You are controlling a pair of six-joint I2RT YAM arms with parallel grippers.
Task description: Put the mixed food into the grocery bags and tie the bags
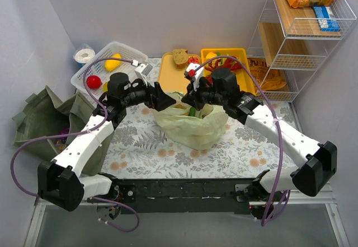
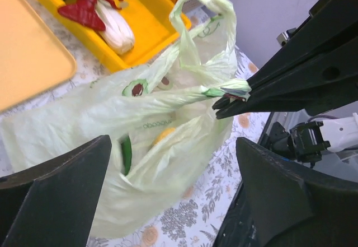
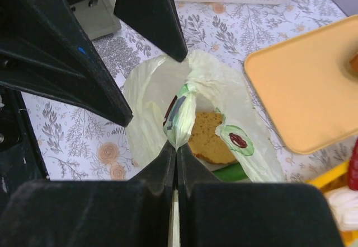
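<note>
Top external view: pale-green plastic bag sits mid-desk, with a bread bun and green pepper inside. Right end effector is clamped on its twisted handle. Left end effector gapes wide just left of the bag, holding nothing. Red lobster lies in the yellow tray beyond.
</note>
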